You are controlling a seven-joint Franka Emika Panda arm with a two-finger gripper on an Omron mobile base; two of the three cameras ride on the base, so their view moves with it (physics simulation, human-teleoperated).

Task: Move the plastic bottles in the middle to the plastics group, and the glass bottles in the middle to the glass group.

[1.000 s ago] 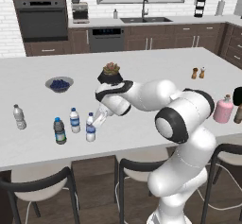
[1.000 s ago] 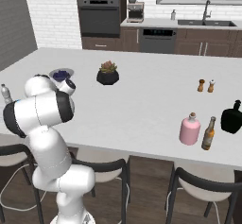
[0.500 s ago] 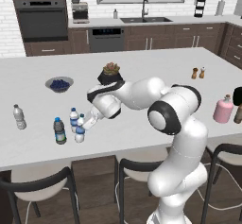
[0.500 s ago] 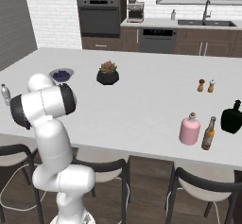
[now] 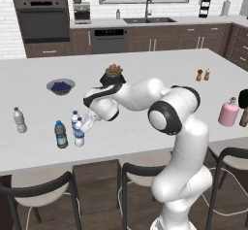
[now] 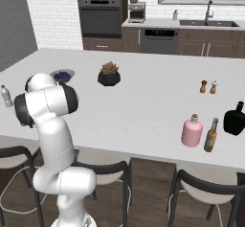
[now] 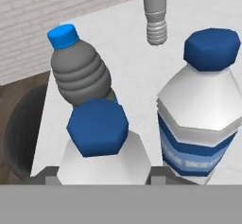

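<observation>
Hand view: gripper (image 7: 99,176) pinches a blue-capped clear bottle (image 7: 101,142) between its fingers.
Change: arm has swung further left since a second ago; the bottle now sits low beside two others.
Count: three bottles clustered, blue-labelled bottle (image 7: 203,105), dark bottle (image 7: 78,72); grey bottle (image 7: 155,12) apart.
Far right: pink bottle (image 6: 192,130), brown bottle (image 6: 210,135), black bottle (image 6: 235,119).
Around: plant pot (image 5: 113,75), blueberry bowl (image 5: 60,86), shakers (image 5: 203,74).

2 rear views share counter (image 5: 145,141); hand view close, perhaps downward.
</observation>
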